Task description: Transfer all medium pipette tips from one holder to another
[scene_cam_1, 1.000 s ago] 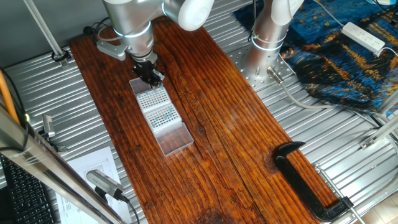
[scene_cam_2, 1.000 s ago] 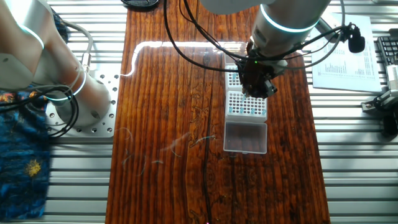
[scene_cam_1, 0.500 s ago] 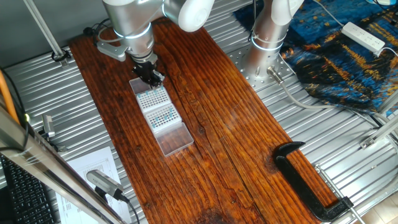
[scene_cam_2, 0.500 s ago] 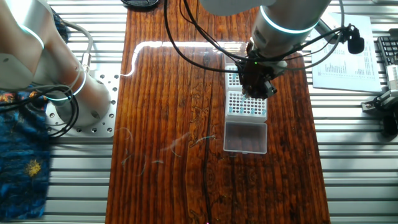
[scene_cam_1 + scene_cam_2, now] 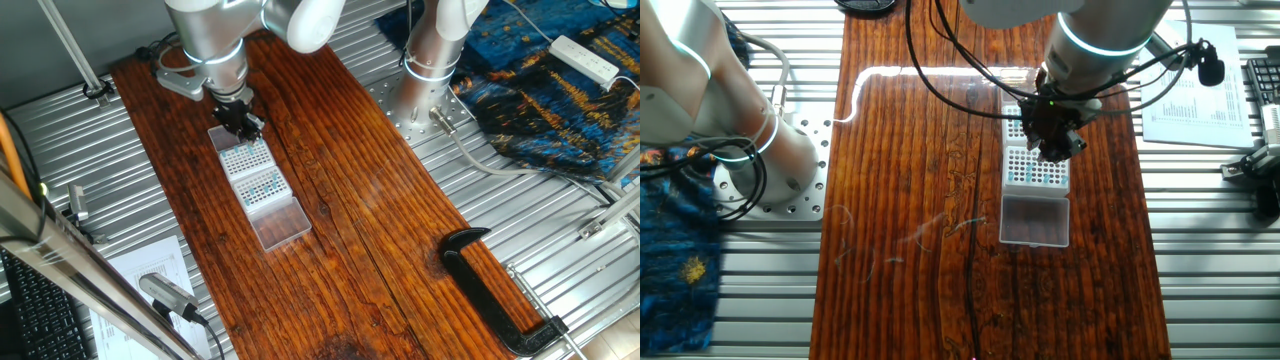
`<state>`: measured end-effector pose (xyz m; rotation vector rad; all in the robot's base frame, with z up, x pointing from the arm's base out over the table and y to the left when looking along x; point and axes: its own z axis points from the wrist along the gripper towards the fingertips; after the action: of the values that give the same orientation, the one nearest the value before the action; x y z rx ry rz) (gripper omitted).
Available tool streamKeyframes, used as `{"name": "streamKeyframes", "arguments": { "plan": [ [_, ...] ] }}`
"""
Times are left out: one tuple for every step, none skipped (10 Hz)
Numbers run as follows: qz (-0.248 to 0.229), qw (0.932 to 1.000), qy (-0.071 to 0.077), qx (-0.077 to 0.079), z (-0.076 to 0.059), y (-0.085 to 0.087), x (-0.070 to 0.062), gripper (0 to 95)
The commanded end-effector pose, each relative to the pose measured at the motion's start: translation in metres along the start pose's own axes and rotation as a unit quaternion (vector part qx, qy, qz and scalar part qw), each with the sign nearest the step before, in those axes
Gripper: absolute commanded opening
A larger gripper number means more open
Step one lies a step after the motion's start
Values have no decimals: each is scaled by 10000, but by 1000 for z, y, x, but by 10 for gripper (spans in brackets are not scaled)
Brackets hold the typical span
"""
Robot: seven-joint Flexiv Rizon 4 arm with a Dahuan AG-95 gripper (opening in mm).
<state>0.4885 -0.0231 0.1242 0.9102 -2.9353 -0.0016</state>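
A robot arm's pincer (image 5: 244, 124) hangs low over a pair of pipette-tip racks set end to end near one long edge of the wooden tabletop (image 5: 340, 200), its dark fingers pointed down at the seam between the two; whether they are parted or closed on a tip cannot be told from either view, since the fingers merge into one dark mass. The medium pipette tips (image 5: 262, 187) show as a cluster of bluish dots in the nearer rack (image 5: 258, 185), while the farther rack (image 5: 232, 148) beside it, partly under the wrist, shows mostly pale holes. A clear lid (image 5: 279, 223) lies open and flat just beyond the filled rack, hinged out of the way so the arm can come straight down. Placing the racks in contact keeps each transfer short. From above, the pincer (image 5: 1050, 140) hides part of both grids. A black clamp (image 5: 495, 290) rests at the tabletop's near right edge, well apart from the work
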Motion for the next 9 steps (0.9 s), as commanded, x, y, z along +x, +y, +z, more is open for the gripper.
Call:
{"name": "streamKeyframes", "arguments": {
  "plan": [
    [82,10000,-38,-33,-4,1,-1,190],
    [146,9999,-31,-38,-9,4,-5,190],
    [234,9997,-43,-50,-11,11,-13,190],
    [324,9994,-63,-57,-11,17,-21,190],
    [399,9991,-94,-80,-11,22,-28,190],
    [441,9990,-92,-79,-12,28,-36,190],
    [457,9989,-90,-79,-11,31,-39,190],
    [473,9988,-84,-76,-10,33,-41,190],
    [506,9987,-82,-78,-5,37,-44,190]
  ]
}}
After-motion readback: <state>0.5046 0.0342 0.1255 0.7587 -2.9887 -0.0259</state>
